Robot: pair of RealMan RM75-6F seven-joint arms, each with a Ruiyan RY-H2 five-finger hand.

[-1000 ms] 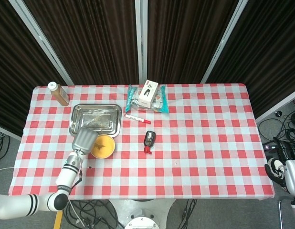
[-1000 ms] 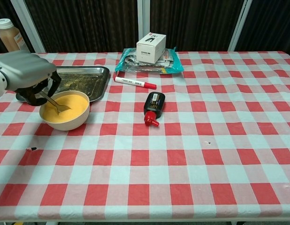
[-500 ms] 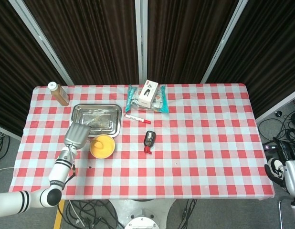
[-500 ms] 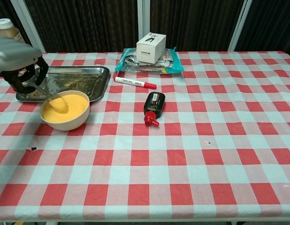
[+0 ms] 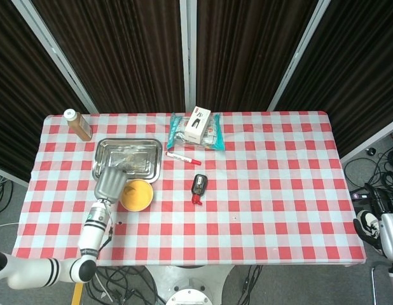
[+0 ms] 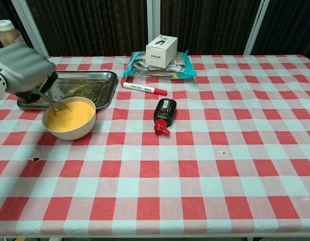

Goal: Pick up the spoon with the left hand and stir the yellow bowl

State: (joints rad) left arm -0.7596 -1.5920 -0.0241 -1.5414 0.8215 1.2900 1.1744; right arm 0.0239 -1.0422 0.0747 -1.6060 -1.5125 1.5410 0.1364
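The yellow bowl [image 6: 69, 118] [image 5: 138, 195] with yellow contents stands on the checked tablecloth just in front of the metal tray. My left hand [image 6: 22, 74] [image 5: 110, 182] hovers over the bowl's left rim and grips a metal spoon [image 6: 53, 102]. The spoon slants down to the right, its tip at the far left of the bowl's contents. The head view hides the spoon under the hand. My right hand [image 5: 381, 232] hangs off the table's right edge, and its fingers cannot be made out.
A metal tray [image 6: 97, 83] lies behind the bowl. A brown bottle [image 6: 10, 35] stands at the far left corner. A red marker [image 6: 144, 89], a black bottle with a red cap [image 6: 164, 114] and a white box on a packet [image 6: 161, 50] lie mid-table.
My left hand swung back and to the left with the spoon, then returned rightward over the bowl's left rim. The spoon tip moved toward the bowl's far left side.
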